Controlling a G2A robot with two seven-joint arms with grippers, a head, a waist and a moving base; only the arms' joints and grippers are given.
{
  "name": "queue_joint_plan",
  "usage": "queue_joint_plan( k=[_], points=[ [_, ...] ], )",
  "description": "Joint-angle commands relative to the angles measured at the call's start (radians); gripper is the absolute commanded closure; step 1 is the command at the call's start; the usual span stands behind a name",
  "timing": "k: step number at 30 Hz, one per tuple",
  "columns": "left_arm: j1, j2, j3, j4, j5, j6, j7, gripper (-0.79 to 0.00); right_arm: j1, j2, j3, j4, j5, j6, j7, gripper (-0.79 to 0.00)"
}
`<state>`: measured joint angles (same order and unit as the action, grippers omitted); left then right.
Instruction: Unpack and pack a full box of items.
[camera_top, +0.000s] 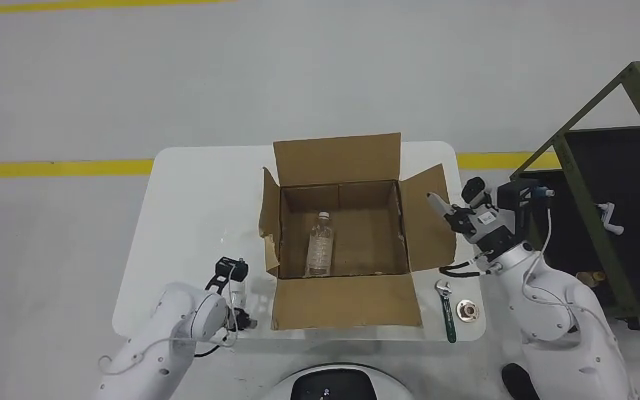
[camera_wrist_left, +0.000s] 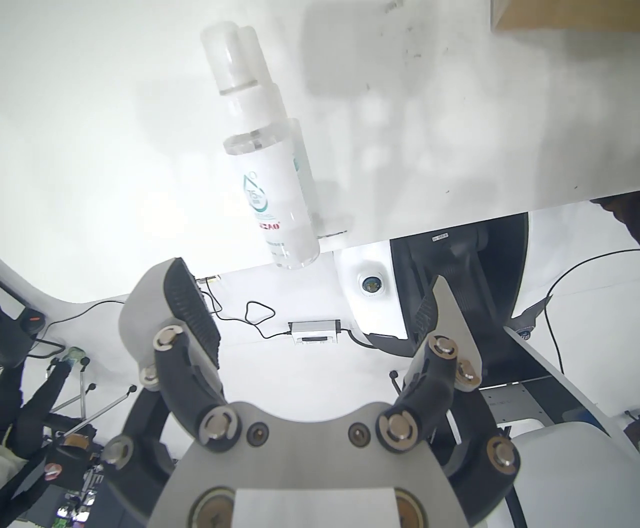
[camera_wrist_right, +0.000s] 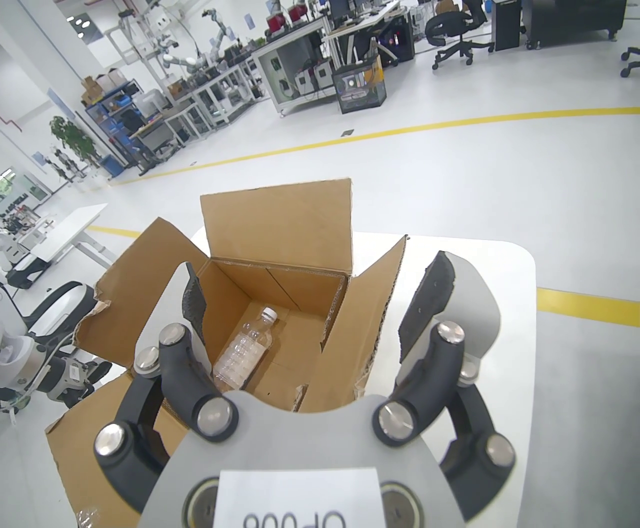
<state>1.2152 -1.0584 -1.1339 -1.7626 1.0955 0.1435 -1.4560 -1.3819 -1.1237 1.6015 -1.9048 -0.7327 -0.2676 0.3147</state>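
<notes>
White table (camera_top: 190, 230), flaps-open cardboard box (camera_top: 340, 160) at its middle — one clear water bottle (camera_top: 319, 243) lies inside.
A spray bottle (camera_wrist_left: 265, 170) sits at the table's near edge, just ahead of the left gripper (camera_wrist_left: 307, 280), spread wide and empty; the right gripper (camera_wrist_right: 315, 272) — also spread, empty — hovers beside the box's right flap, a wrench (camera_top: 445, 312) nearby.

Box (camera_top: 338, 158): plain brown cardboard. Water bottle (camera_top: 319, 245): clear, ribbed, white cap. Spray bottle (camera_wrist_left: 270, 200): clear, white label, teal emblem, red print. Wrench (camera_top: 449, 325): green handle. Table (camera_top: 190, 220): white. Floor line (camera_top: 70, 168): yellow; floor (camera_top: 300, 70): pale grey. Left gripper (camera_wrist_left: 307, 280), right gripper (camera_wrist_right: 315, 267): grey metal, black textured pads.
</notes>
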Motion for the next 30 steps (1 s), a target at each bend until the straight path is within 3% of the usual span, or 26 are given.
queue_joint_plan(
  k=[1, 8, 14, 21, 23, 27, 30],
  points=[
    [-0.012, -0.005, 0.023, 0.031, 0.021, 0.014, 0.016, -0.785, -0.002, 0.0, 0.001, -0.002, 0.003, 0.003, -0.002, -0.785],
    [-0.06, -0.022, 0.059, 0.119, 0.039, 0.073, 0.045, -0.785, -0.003, 0.0, 0.002, -0.001, 0.004, 0.007, -0.011, -0.785],
    [-0.082, -0.032, 0.073, 0.153, 0.04, 0.088, 0.043, -0.619, -0.001, 0.0, 0.005, 0.003, 0.003, 0.01, -0.015, -0.785],
    [-0.089, -0.04, 0.079, 0.184, 0.051, 0.108, 0.058, -0.533, -0.003, 0.001, 0.006, 0.007, 0.002, 0.008, -0.016, -0.785],
    [-0.089, -0.042, 0.08, 0.189, 0.049, 0.113, 0.063, -0.545, -0.003, 0.001, 0.006, 0.007, 0.0, 0.009, -0.014, -0.785],
    [-0.089, -0.046, 0.081, 0.208, 0.048, 0.113, 0.076, -0.656, -0.002, 0.001, 0.007, 0.011, 0.001, 0.007, -0.011, -0.785],
    [-0.09, -0.049, 0.083, 0.218, 0.047, 0.113, 0.08, -0.57, -0.002, 0.001, 0.008, 0.013, 0.0, 0.007, -0.012, -0.785]
  ],
)
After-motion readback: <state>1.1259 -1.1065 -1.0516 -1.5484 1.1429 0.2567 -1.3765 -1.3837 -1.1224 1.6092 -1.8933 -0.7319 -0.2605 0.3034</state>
